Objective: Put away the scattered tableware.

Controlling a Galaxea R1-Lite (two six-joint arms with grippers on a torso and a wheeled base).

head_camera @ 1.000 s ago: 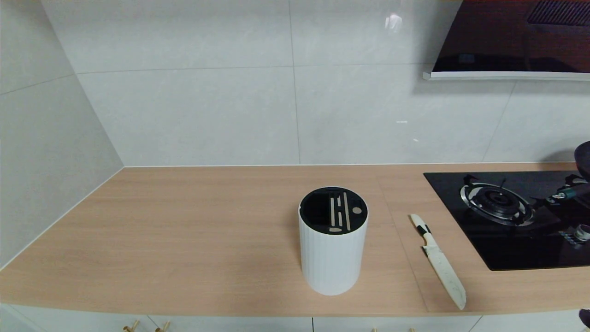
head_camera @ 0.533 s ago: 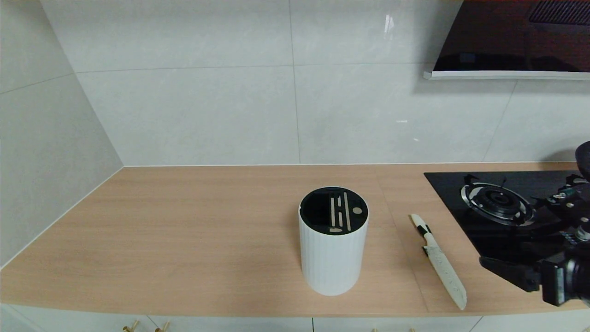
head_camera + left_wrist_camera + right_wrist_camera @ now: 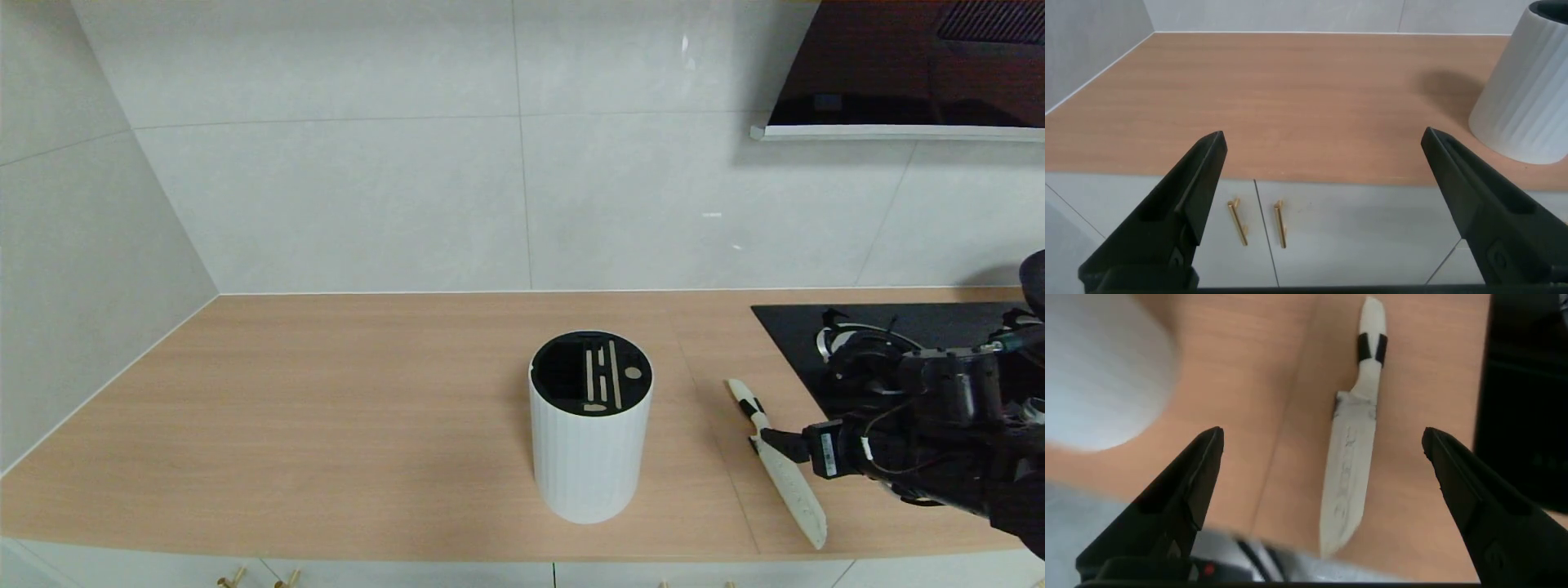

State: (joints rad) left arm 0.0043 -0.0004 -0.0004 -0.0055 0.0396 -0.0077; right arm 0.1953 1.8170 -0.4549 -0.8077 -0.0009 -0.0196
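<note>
The white knife (image 3: 790,490), black band on its handle, lies flat on the worktop (image 3: 367,392) between the white ribbed knife block (image 3: 589,441) and the black hob (image 3: 788,322). The right gripper (image 3: 1321,441) hovers above it, fingers spread wide. A faint mark on the blade is perhaps print, too blurred to read. The left gripper (image 3: 1323,137) hangs before the worktop's front edge, fingers wide apart
</note>
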